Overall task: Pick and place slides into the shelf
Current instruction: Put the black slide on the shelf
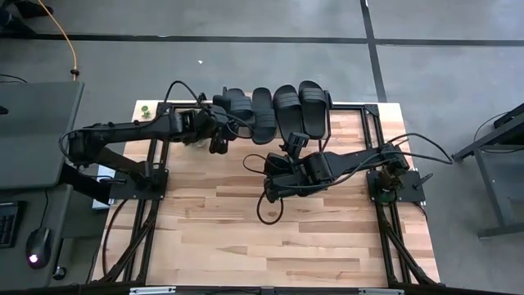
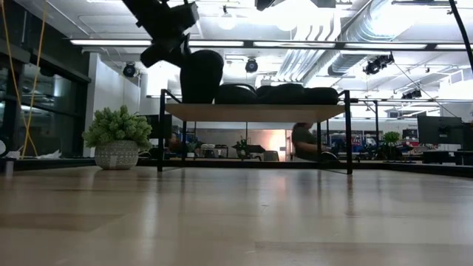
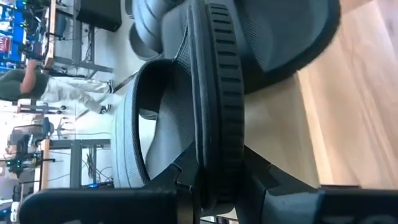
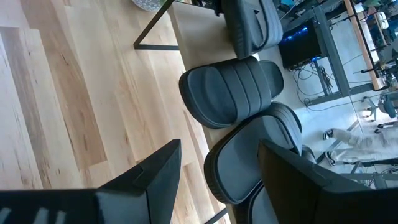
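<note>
Four black slides sit on the shelf [image 1: 348, 123] along the table's far edge, and its light wooden top [image 2: 255, 111] shows in the low view. Three slides [image 1: 288, 111] lie flat, side by side. The leftmost slide [image 2: 201, 74] is tipped up with its near end raised, taller than the others. My left gripper [image 1: 219, 123] reaches in from the table's left and is shut on this slide. My right gripper [image 4: 217, 186] hovers open just near of the shelf, pointing at the flat slides [image 4: 230, 93], and touches nothing. My left gripper pinches the leftmost slide's sole near one end, with the ribbed sole edge [image 3: 216, 168] running between the two fingers [image 3: 264, 186]. One finger is on the footbed side by the strap [image 3: 134, 124], the other on the underside. The slide is tipped lengthwise, its far end low toward the shelf top.
A potted plant [image 2: 117, 142] stands by the shelf's left legs. The thin black shelf legs [image 2: 161, 133] rise from the table. The wide wooden tabletop [image 1: 270, 238] stretches near of both arms. Cables trail around the right arm [image 1: 270, 205].
</note>
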Robot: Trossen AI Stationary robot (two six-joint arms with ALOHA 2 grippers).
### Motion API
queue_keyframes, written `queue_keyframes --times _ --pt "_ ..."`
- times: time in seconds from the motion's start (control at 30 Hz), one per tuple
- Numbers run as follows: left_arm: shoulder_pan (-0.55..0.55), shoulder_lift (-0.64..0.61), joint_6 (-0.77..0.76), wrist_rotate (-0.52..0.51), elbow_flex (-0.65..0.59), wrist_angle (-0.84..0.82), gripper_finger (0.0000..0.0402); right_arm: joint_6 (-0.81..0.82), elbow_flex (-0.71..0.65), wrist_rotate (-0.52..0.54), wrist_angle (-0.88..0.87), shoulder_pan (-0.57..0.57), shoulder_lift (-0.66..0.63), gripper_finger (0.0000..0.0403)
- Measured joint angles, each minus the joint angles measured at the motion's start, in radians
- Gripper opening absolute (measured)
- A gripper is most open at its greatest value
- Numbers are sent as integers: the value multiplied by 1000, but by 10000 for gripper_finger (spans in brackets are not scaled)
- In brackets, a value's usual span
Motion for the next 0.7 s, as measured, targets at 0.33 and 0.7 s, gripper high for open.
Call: queue_keyframes --times 0.33,0.7 --pt "-2 0 -33 15 -35 -5 50 0 0 0 3 0 0 204" --pt "-2 2 -49 28 -39 -87 66 0 0 0 3 0 0 204"
